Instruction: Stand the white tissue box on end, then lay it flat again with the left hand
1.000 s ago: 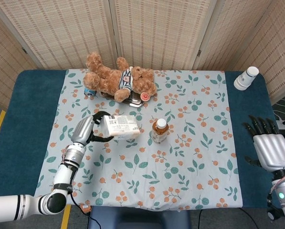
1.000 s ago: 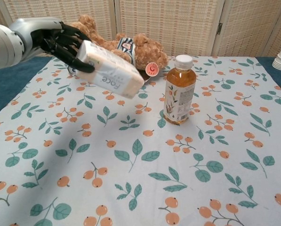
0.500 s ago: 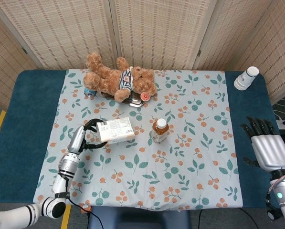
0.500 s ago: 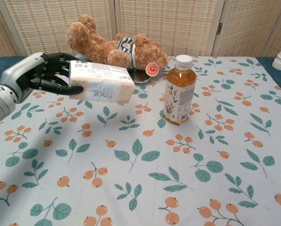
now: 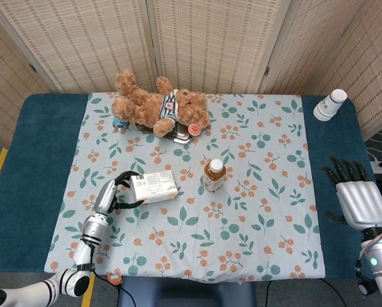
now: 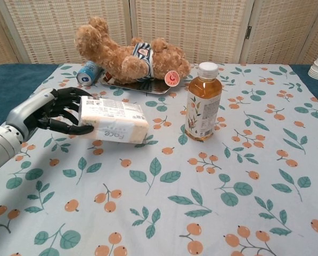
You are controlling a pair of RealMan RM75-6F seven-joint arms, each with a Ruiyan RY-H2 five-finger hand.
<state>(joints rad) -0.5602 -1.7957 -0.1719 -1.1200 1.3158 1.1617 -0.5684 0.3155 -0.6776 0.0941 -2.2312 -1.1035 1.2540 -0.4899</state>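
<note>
Box [image 6: 113, 121] comes down and levels out versus a second ago: it was tilted and raised near the bear, now we have it lying flat, low over the cloth [image 6: 212, 213] left of centre, nearer our edge. Left hand [image 6: 55, 112] grasps its left end, fingers on the far side, thumb on the near side. We can't tell whether the far end is already touching the cloth.

Right hand [image 5: 357, 195] sits released, fingers spread, over the blue table [image 5: 43, 160] at the far right, well apart from everything.

Risks as we see them:
- Fingers and thumb at the box's far and near sides could tip it on release if we let go before the base is seated.
- Pulling the hand out could drag the box or ruck the cloth (it looks loose).
- Any rightward slide heads toward the bottle [image 6: 202, 101], which is tall and would tip easily.

Room: open cloth in front of the box and toward our side. Bear [image 6: 129, 53] and can [image 6: 87, 73] stand behind, near but apart. Left table edge is well clear. Cups [image 5: 330, 104] are far off.
</note>
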